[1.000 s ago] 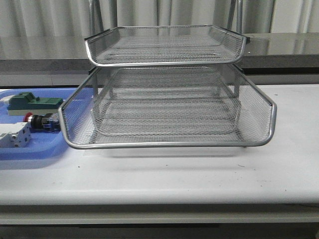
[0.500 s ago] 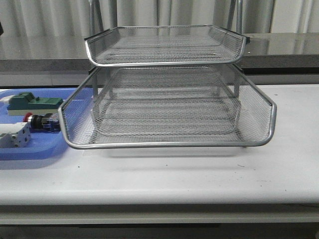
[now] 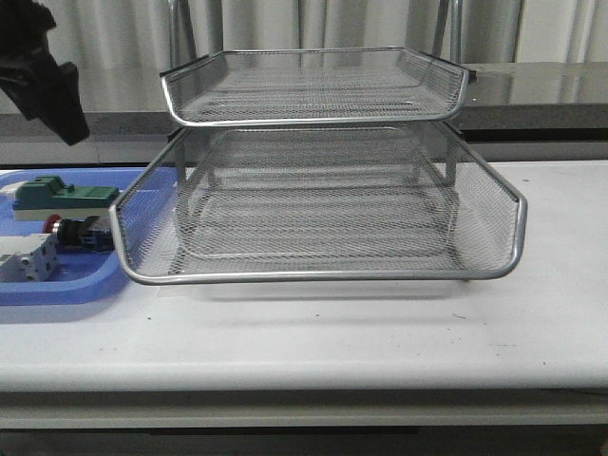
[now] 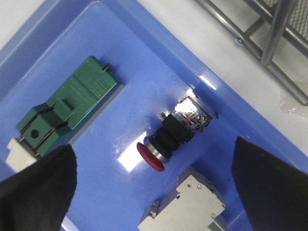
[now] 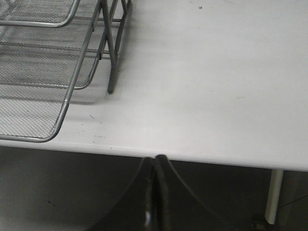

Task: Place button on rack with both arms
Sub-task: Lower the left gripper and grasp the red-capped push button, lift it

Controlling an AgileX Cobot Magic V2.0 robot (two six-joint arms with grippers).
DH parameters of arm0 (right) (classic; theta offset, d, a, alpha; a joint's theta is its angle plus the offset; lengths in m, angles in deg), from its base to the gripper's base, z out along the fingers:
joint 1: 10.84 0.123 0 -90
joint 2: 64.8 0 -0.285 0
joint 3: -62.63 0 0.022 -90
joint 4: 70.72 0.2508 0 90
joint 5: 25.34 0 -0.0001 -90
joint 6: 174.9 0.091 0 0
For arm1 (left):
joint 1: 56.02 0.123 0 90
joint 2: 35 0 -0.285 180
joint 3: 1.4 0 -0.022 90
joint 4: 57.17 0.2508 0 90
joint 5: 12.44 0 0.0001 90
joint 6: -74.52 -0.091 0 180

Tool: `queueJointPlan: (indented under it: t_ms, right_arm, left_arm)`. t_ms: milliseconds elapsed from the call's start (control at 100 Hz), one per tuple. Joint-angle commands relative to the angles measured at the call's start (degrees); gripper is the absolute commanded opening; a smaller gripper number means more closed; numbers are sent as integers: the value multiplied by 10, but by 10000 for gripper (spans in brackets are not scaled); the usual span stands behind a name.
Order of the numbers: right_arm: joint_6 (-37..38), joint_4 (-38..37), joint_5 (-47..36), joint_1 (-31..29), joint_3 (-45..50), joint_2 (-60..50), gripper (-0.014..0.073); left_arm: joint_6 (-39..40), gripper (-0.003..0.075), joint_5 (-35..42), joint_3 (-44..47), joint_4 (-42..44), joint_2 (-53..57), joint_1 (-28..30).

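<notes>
The button (image 4: 169, 135), with red cap, black body and a shiny rear block, lies on its side in the blue tray (image 4: 115, 53); the front view shows the button (image 3: 71, 231) at the far left, beside the rack. The silver wire-mesh rack (image 3: 318, 204) fills the middle of the table. My left gripper (image 4: 154, 185) hovers above the tray, jaws wide open, with nothing between them and the button well below the fingers (image 4: 41, 187). In the front view the left arm (image 3: 43, 76) hangs at the upper left. My right gripper (image 5: 155, 166) is shut on nothing, higher than the table top.
A green-and-beige block (image 4: 65, 110) and a white terminal block (image 4: 185, 204) share the blue tray (image 3: 57, 285) with the button. The rack's leg (image 5: 110, 57) and lower rim (image 5: 62, 110) stand left of bare white tabletop (image 5: 207, 86) in the right wrist view.
The left arm has come into the front view at the upper left, above the blue tray. The button, the blocks and the rack have stayed put.
</notes>
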Motion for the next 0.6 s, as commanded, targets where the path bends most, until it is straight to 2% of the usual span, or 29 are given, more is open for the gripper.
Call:
queueJointPlan:
  t_ms: [0, 160, 590]
  right_arm:
    - [0, -5, -34, -3, -19, 3, -70]
    - [0, -5, -34, -3, -19, 3, -70]
    - [0, -5, -34, -3, -19, 3, -70]
  left_arm:
    - [-32, 619, 7, -26, -15, 7, -4]
    - [-74, 619, 7, -29, -15, -29, -4]
    - [-114, 619, 13, -29, -27, -79, -4]
